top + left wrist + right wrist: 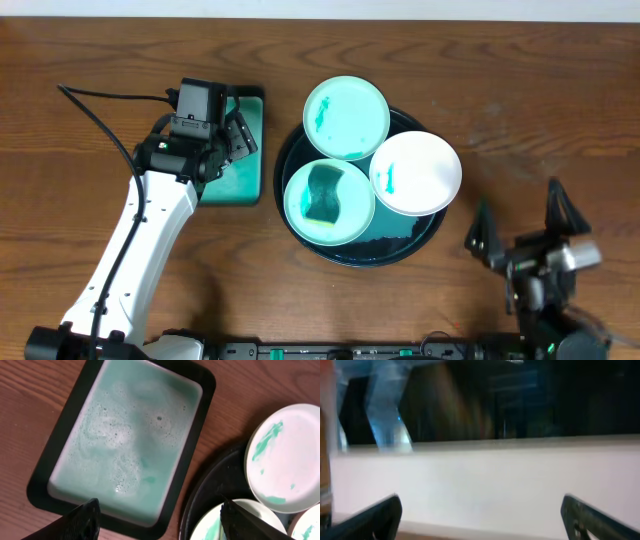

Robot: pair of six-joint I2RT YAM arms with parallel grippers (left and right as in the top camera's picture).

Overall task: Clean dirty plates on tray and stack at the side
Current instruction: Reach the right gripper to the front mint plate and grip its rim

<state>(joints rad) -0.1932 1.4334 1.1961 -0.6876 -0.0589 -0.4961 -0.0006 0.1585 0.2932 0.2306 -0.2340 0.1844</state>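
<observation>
Round tray (385, 256) mid-table | plates crowded edge to edge on it: far mint plate (346, 118) overhangs far rim; near mint plate (300, 215) carries sponge (324, 195), long axis near-to-far; white plate (416, 172) overhangs right rim | left gripper (236, 135) spread wide, empty, over soapy rectangular tray (125, 435) | right gripper (520, 225) spread wide, empty, over bare wood right of round tray

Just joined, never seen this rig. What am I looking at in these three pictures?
Two robot arms work at a brown wooden table; each ends in a two-finger hand. One picture looks down from above; the others come from cameras on the wrists. The left hand hovers open, empty, over a rectangular tray of foamy teal water. The right hand is open; its picture is blurred. A large round black-rimmed tray carries a rear mint-green plate, a white plate, and a front mint-green plate under a dark green sponge.
</observation>
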